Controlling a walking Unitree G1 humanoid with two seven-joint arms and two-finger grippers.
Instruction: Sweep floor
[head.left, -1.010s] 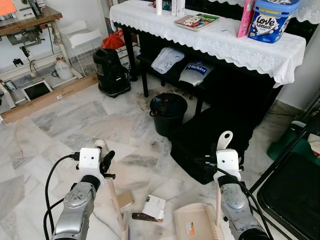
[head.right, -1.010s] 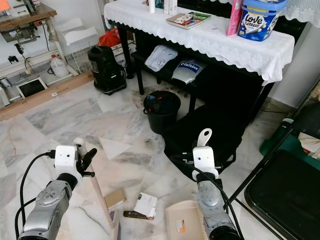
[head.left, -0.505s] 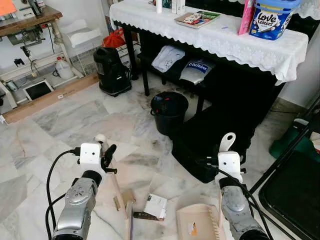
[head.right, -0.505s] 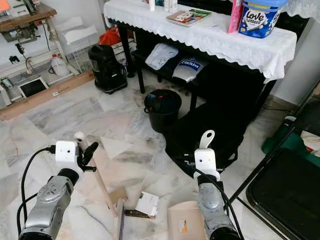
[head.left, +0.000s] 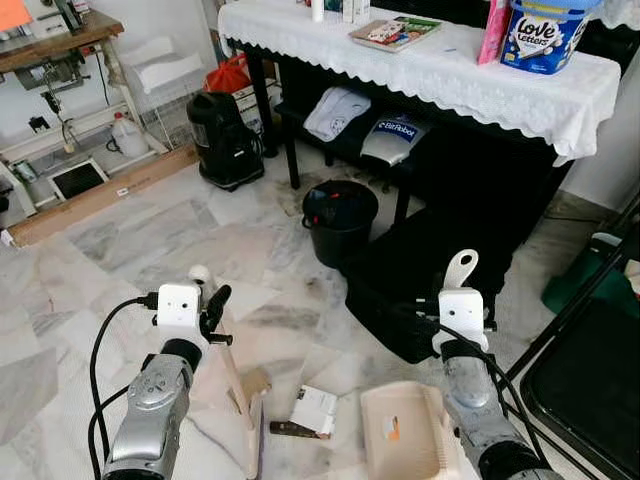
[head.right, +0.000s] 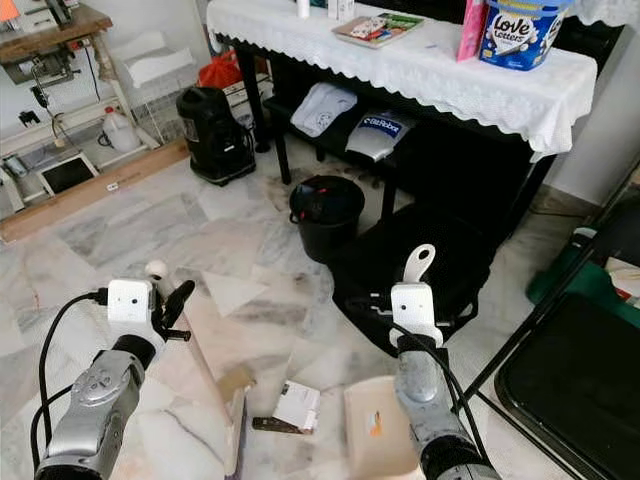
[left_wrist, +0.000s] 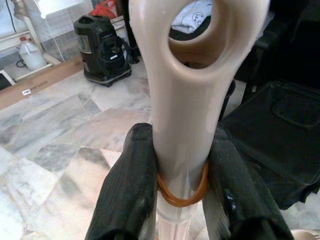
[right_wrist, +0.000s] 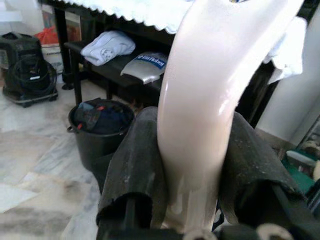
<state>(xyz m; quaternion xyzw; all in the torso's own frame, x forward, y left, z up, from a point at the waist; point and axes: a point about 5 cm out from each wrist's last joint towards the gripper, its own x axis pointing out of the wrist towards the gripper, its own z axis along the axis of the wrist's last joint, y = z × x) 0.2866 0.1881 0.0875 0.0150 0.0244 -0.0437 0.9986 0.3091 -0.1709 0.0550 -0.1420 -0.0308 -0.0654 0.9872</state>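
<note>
A robot looks down at a marble floor (head.left: 130, 235) from head height, both silver arms reaching forward.

The left claw (left_wrist: 180, 180) is clamped on the beige handle of a broom (head.left: 237, 390). In the left wrist view its two black fingers (left_wrist: 131, 185) press against either side of the handle, just below a large hanging hole and beside an orange rubber band. The handle slants down from the claw to the broom head, which rests on the floor between the arms.

The right claw (right_wrist: 192, 165) grips the pale handle of a dustpan (head.left: 405, 440), its black fingers closed on both sides of the handle. The beige dustpan pan lies on the floor just beside the right arm, with a small orange label inside.

Between broom and dustpan lies litter: a white paper box (head.left: 315, 408), a small brown piece of cardboard (head.left: 255, 382) near the broom handle, and a thin dark stick-like object (head.left: 292, 430) just beside the box.

Farther ahead, a black bucket (head.left: 340, 215) stands on the floor near a large black bag (head.left: 420, 290). Behind them is a counter (head.left: 420, 75) draped in white lace cloth, carrying a blue tub (head.left: 545, 35) and a book. A black vacuum cleaner (head.left: 225, 140) stands to the left.
</note>
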